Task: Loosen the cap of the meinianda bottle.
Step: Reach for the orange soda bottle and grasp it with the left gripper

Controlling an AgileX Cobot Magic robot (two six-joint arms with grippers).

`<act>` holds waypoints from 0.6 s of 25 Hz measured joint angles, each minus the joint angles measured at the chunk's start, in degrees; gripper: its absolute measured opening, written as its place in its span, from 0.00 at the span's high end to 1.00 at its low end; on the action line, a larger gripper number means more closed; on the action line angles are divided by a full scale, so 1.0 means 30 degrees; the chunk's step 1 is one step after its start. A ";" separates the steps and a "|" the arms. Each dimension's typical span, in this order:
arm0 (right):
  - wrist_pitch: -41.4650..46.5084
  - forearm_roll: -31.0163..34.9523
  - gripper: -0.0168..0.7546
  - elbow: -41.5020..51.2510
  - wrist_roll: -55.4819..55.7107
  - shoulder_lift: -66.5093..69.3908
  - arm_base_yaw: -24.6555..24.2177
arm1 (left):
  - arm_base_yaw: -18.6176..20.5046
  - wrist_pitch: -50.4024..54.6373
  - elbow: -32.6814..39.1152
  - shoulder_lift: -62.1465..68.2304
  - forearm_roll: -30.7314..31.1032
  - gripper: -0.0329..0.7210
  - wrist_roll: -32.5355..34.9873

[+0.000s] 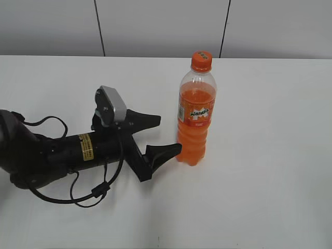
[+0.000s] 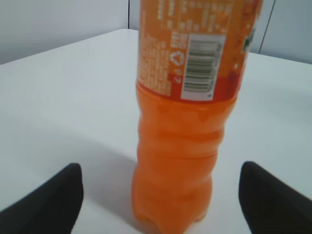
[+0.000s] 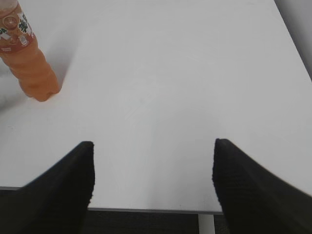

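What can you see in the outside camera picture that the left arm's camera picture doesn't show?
Only the exterior view shows the orange cap screwed on top, the clear neck above the drink, the front part of the left arm with its wrist camera, and the left pincer open beside the bottle's lower part, one finger close to its base.

Only the left wrist view shows the barcode and small print on the back of the label.

Both show the Mirinda bottle standing upright on the white table, full of orange drink, with nothing gripping it.
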 joint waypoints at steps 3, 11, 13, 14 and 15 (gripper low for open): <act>0.0000 0.0000 0.25 0.0000 0.0000 0.0000 0.0000 | -0.0021 0.0000 -0.0667 0.0600 0.0524 0.17 -0.0034; 0.0000 0.0000 0.25 0.0000 0.0000 0.0000 0.0000 | -0.0075 -0.0039 -0.1660 0.1236 0.1069 0.17 -0.0619; 0.0000 0.0000 0.25 0.0000 0.0000 0.0000 0.0000 | -0.0240 -0.0022 -0.1854 0.1340 0.1075 0.17 -0.0635; 0.0000 0.0000 0.25 0.0000 0.0000 0.0000 0.0000 | -0.0409 -0.0022 -0.1963 0.1340 0.1075 0.17 -0.0635; 0.0000 0.0000 0.25 0.0000 0.0000 0.0000 0.0000 | -0.0622 0.0082 -0.2074 0.1356 0.1075 0.17 -0.0635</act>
